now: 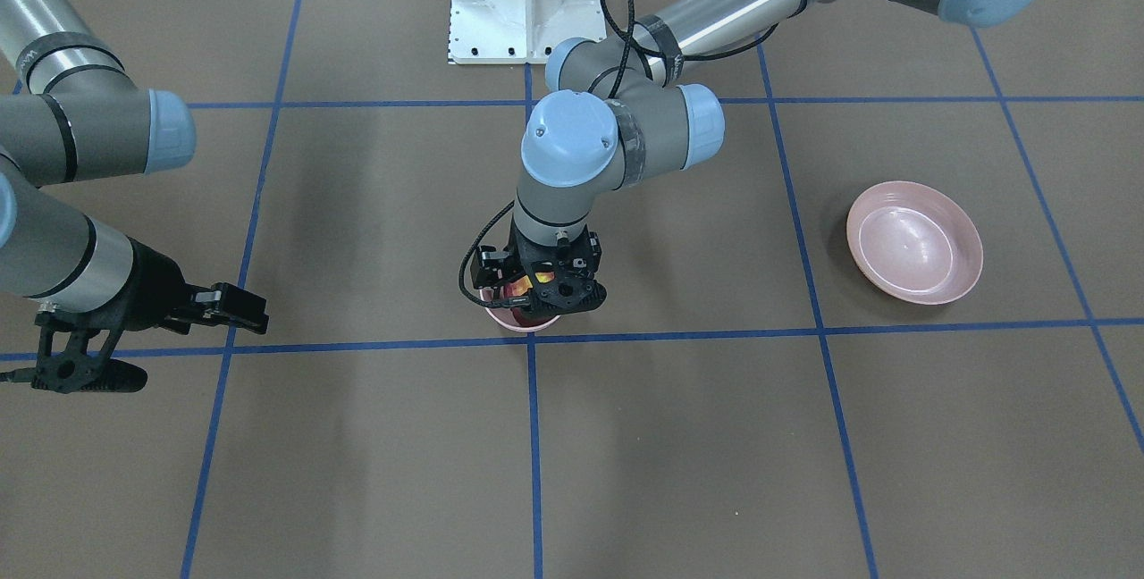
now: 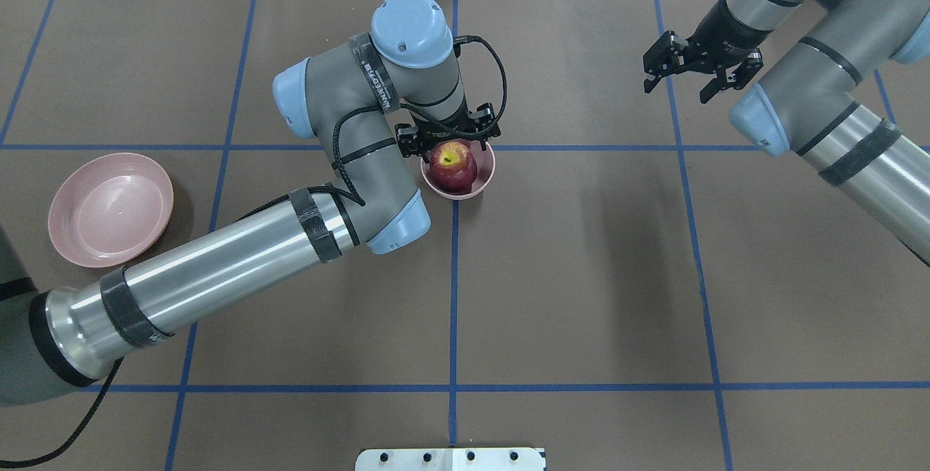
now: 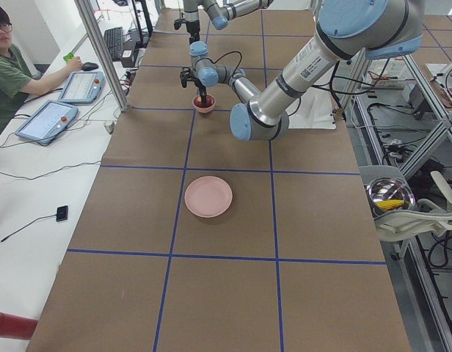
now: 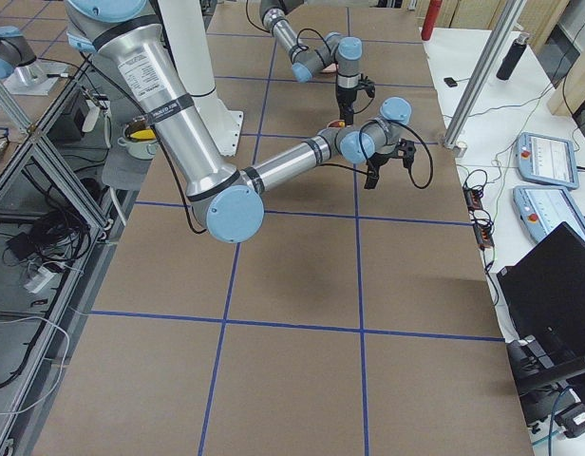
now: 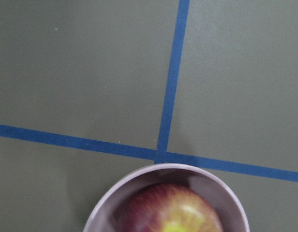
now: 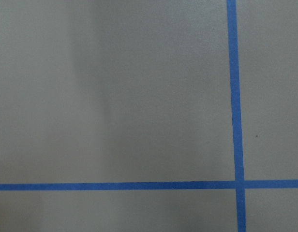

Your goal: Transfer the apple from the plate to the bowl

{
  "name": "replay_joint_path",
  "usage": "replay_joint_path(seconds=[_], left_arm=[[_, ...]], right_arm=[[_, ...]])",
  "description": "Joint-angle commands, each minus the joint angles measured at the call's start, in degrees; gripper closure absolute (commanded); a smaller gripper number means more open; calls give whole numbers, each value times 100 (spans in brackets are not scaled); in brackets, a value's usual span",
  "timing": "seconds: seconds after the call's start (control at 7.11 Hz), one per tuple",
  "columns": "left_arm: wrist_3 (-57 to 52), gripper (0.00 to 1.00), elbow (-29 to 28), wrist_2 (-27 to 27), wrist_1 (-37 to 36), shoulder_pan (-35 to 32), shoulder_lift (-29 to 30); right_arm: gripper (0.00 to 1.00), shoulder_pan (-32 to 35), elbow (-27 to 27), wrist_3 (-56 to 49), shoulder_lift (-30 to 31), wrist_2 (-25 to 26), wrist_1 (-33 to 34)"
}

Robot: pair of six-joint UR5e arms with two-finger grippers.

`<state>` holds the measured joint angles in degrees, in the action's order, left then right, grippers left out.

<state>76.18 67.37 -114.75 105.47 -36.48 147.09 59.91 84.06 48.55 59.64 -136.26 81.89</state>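
The dark red apple (image 2: 453,164) with a yellow stem patch sits inside the small deep pink bowl (image 2: 484,179) near the table's middle. It also shows in the left wrist view (image 5: 172,210) within the bowl's rim (image 5: 154,170). My left gripper (image 2: 449,145) hangs right over the bowl, its jaws spread to either side of the apple; it looks open. In the front view the gripper (image 1: 536,286) hides most of the bowl (image 1: 523,323). The wide pink plate (image 2: 110,209) lies empty at the far left. My right gripper (image 2: 686,89) is open and empty, far right.
Blue tape lines divide the brown table into squares. The white robot base (image 1: 523,3) stands at the table's edge. The left arm's forearm (image 2: 218,267) stretches between plate and bowl. An operator (image 3: 9,66) sits beside the table.
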Motion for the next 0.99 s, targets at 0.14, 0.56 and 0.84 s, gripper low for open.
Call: replay_joint_path(seconds=[0.14, 0.56, 0.84], left_arm=[[-638, 1, 1203, -3, -61, -183, -923], [-2566, 1, 2907, -206, -1689, -841, -1961], [-2757, 1, 3875, -249, -1696, -1228, -3198]], right_arm=[[0, 476, 14, -1420, 161, -94, 755], [0, 1040, 6, -3100, 828, -50, 960], [0, 1460, -12, -4050, 1328, -41, 952]])
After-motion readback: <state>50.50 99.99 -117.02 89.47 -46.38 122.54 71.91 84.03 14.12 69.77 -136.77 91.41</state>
